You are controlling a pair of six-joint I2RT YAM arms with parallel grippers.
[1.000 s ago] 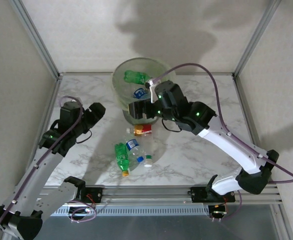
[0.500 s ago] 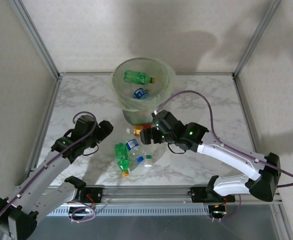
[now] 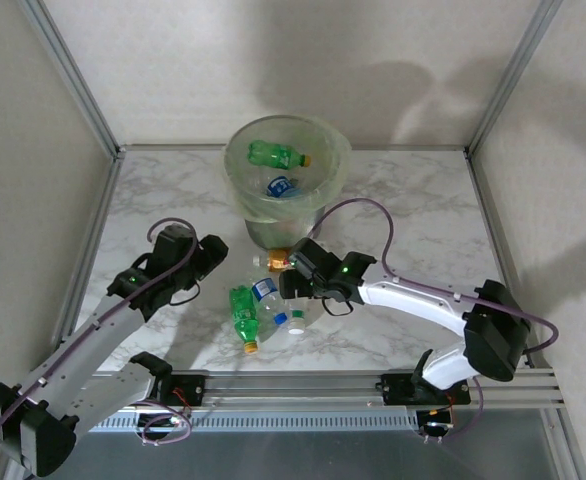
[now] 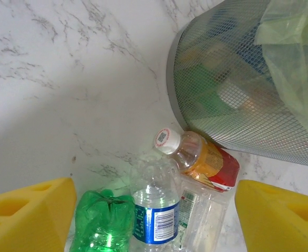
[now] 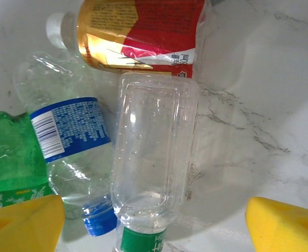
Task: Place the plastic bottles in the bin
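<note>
We hold the right gripper (image 5: 154, 223) spread empty over the four small plastic bottles (image 3: 270, 300) lying just near of the round grey mesh bin (image 3: 237, 185), ready to straddle one, while the left gripper (image 4: 154, 210), also released, hangs left of them.

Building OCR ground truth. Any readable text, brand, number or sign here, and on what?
Little text is readable.
Red label on brown-orange bottle: "50ml", other print blurred.
Blue label on clear bottle: barcode, fine print too small.
Green bottle: white characters, unreadable.
White cap: marks too small.
</note>
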